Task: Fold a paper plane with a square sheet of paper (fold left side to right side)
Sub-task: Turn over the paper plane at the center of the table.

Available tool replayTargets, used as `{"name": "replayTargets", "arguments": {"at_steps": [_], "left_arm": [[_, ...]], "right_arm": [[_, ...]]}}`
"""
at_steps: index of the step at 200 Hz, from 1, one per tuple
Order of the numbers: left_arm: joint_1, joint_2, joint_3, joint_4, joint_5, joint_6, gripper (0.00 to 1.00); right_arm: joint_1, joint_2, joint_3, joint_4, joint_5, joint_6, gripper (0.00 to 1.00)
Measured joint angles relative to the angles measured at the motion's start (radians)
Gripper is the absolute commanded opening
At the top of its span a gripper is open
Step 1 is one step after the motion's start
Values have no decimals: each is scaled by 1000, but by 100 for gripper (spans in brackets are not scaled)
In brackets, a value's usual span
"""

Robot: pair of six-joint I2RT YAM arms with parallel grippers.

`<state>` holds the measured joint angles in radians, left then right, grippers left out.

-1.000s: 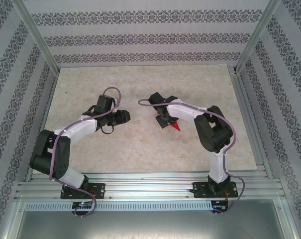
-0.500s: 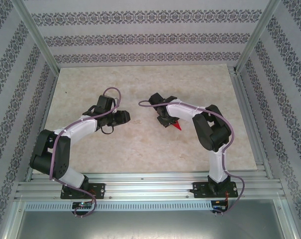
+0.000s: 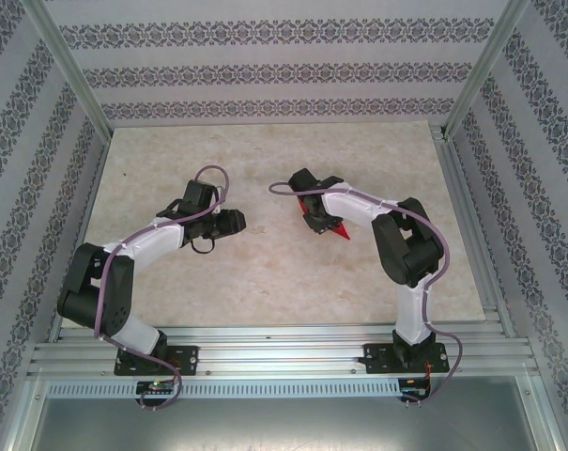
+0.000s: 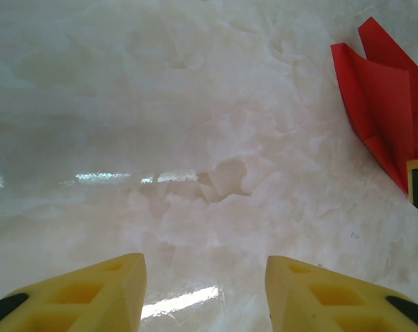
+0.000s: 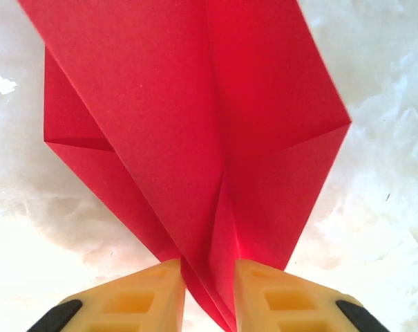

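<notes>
The red sheet of paper, folded into a pointed paper plane (image 3: 339, 232), lies on the table right of centre. My right gripper (image 3: 316, 218) is over it. In the right wrist view the wings of the paper plane (image 5: 195, 117) spread away from me, and its central fold stands between the yellow fingers of the right gripper (image 5: 209, 273), which are closing on it from both sides. My left gripper (image 3: 231, 222) hovers to the left, apart from the paper. Nothing is between the open jaws of the left gripper (image 4: 205, 266), and the paper plane (image 4: 385, 97) sits at the right edge of that view.
The pale marble-patterned table (image 3: 265, 272) is framed by aluminium rails, with patterned walls at the back and both sides. The right arm's elbow (image 3: 410, 249) stands near the table's right side. Bare table lies between the two grippers.
The right gripper's jaws have narrowed around the plane's central fold but not yet closed on it, and its wrist has shifted slightly away and turned. The left arm has not moved.
</notes>
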<state>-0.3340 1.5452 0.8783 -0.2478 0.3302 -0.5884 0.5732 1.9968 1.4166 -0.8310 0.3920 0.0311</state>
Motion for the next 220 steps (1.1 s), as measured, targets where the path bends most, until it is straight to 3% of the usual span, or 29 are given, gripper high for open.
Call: {"name": "replayTargets", "arguments": {"at_steps": [31,62,91,132,167,220], "left_arm": [[0,1,0,0,0,0,50],[0,1,0,0,0,0,50],[0,0,0,0,0,0,51],[0,-5,0,1,-1,8,57],[0,-40,0,9,-29,28,66],[0,-130,0,9,-105,53,69]], "right_arm": [[-7,0,0,0,-2,-9,2],[-27,-11,0,-8,-33,-6,1],[-91,-72,0,-27,-143,30,0],[-200,-115,2,-45,-269,124,5],[-209,-63,9,-52,-309,171,10],[-216,11,45,-64,-312,187,20]]}}
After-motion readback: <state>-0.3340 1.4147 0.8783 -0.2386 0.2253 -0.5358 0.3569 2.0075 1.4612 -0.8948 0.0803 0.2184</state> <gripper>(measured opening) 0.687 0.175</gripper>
